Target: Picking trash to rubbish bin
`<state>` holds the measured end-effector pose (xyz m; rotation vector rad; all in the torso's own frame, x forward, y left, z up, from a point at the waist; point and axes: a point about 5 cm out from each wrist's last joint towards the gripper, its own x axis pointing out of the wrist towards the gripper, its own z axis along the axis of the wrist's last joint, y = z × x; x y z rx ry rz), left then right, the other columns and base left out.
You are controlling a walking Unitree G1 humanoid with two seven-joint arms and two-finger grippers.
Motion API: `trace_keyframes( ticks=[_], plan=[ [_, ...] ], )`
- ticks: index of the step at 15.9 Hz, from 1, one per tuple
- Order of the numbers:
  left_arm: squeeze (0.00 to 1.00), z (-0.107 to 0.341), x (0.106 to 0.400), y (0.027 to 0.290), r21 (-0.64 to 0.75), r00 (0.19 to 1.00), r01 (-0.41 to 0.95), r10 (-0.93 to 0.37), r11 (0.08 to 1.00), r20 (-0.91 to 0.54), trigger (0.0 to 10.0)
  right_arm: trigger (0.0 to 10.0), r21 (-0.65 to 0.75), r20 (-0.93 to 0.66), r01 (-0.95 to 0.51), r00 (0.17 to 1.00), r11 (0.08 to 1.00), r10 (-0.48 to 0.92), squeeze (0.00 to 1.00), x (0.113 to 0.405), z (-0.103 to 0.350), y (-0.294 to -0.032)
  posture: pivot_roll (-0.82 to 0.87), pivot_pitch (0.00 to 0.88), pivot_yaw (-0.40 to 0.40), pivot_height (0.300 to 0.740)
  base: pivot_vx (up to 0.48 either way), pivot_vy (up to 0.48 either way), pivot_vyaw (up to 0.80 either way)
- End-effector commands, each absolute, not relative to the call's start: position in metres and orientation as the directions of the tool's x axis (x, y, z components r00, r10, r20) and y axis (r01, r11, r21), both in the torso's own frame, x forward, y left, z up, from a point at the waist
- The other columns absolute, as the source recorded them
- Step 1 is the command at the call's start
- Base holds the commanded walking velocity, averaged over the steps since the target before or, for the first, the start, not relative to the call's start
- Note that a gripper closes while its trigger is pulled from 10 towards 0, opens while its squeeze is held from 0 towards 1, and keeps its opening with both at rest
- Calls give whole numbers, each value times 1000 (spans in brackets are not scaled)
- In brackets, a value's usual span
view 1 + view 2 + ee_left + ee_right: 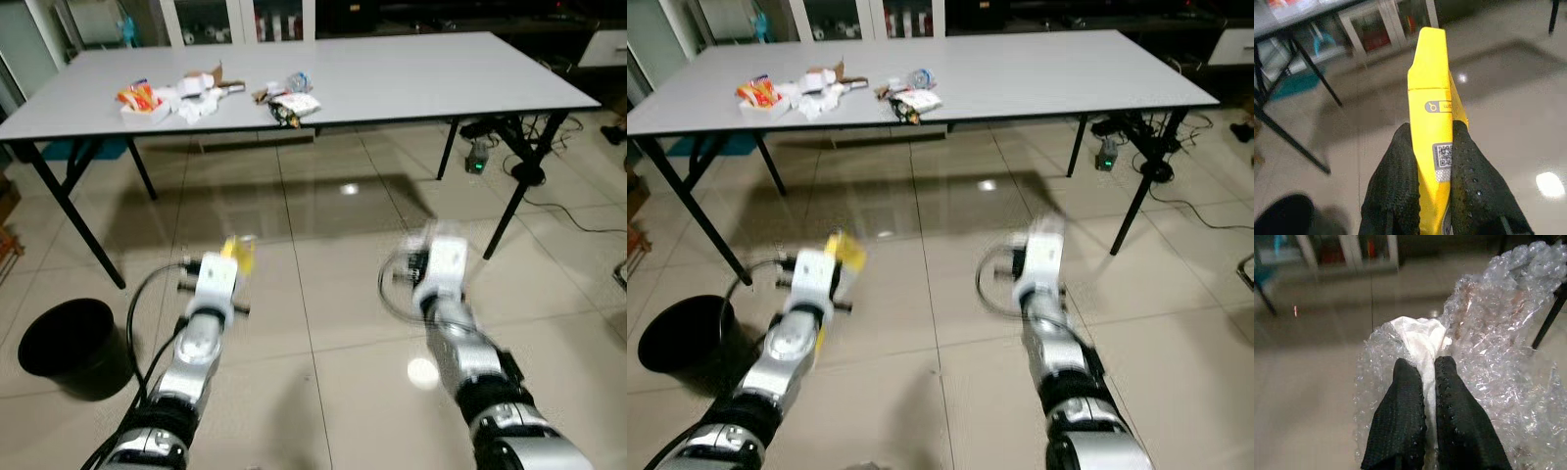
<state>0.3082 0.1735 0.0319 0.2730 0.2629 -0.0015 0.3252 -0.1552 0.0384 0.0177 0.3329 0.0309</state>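
Trash is seen scattered on the grey table in the upper left of the frame, well apart from the black bin on the tiled floor at lower left. A yellow packet is pinched between the pressed fingers of the left gripper, low in the frame. A wad of bubble wrap with white paper is clamped by the right gripper, at centre right.
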Motion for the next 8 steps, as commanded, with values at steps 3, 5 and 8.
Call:
trace_keyframes(
  ticks=[3,5,8],
  plan=[
    [0,5,292,183,254,923,71,33,965,-383,10000,10000,16,-489,-71,869,997,70,0,302,4,-159,-28,33,20,740,0,0,0],
    [0,-2,286,185,237,910,60,44,970,-412,10000,10000,9,-550,-65,833,998,59,0,288,-12,-164,-22,30,17,740,0,0,0],
    [0,-18,270,192,239,874,52,72,970,-481,10000,10000,29,-632,-22,774,999,35,0,259,-36,-174,-30,30,18,740,0,0,0]
  ],
)
